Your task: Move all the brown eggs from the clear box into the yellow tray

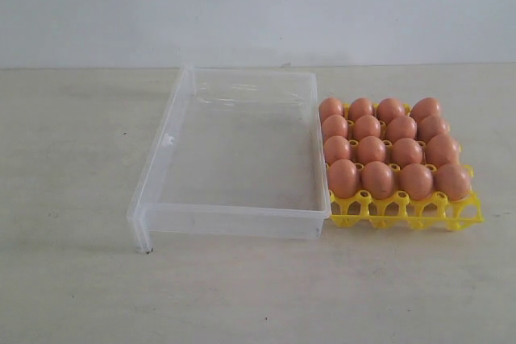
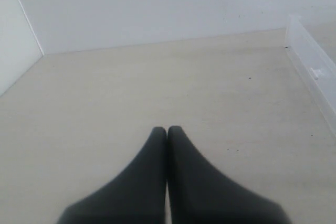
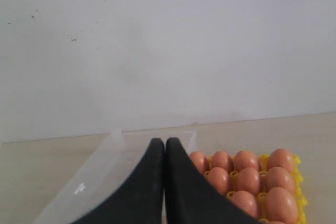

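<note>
Sitting four by four, sixteen brown eggs [image 1: 371,149] fill the yellow tray [image 1: 403,215], which stands just beside the right wall of the clear box [image 1: 234,221] on the pale table [image 1: 72,159]. The left gripper [image 2: 167,129] has its jaws pressed together on nothing, over bare table. The right gripper [image 3: 165,141] is likewise closed and empty, facing box and tray.

The exterior view looks down across the bench [image 1: 72,296] toward the back wall [image 1: 242,6] at the clear box [image 1: 234,221] and yellow tray [image 1: 403,213]; the right wrist view shares both low in its frame, the left only the box's wall.
</note>
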Motion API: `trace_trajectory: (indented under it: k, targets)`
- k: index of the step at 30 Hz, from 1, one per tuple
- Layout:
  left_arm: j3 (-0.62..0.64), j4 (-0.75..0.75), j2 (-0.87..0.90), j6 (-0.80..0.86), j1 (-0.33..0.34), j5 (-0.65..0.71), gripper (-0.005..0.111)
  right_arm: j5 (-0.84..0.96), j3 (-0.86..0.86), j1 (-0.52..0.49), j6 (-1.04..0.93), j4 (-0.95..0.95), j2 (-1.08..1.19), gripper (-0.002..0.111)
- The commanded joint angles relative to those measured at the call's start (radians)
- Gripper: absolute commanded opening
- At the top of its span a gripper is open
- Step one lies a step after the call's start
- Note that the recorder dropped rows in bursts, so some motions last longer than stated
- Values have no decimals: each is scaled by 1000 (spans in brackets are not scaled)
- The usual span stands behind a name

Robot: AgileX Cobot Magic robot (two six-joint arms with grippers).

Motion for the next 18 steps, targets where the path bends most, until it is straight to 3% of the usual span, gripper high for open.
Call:
trace_trajectory:
  k: [1,4,6,7,8,9,11,12,14,17,18]
  targets:
    - [0,2,3,-4,-4,-3,-4,85,3,1,-29,4,0,0]
    - [0,2,3,-4,-4,-3,-4,123,3,1,-79,13,0,0]
    - [0,2,3,-4,-4,-3,-4,152,5,1,-283,201,10,0]
    - [0,2,3,-4,-4,-3,-4,201,13,1,-700,574,12,0]
    - [0,2,3,-4,-4,-3,-4,201,21,1,-1020,795,14,0]
    - [0,2,3,-4,-4,-3,-4,152,34,1,-1745,1304,14,0]
    - [0,2,3,-4,-4,-3,-4,82,38,1,-2169,1497,14,0]
    - [0,2,3,-4,-4,-3,-4,101,38,1,-2174,1529,14,0]
    - [0,2,3,-4,-4,-3,-4,305,38,1,-2077,1541,14,0]
    - [0,2,3,-4,-4,-3,-4,915,58,1,-1906,1560,14,0]
    - [0,2,3,-4,-4,-3,-4,964,96,1,-1893,1560,11,0]
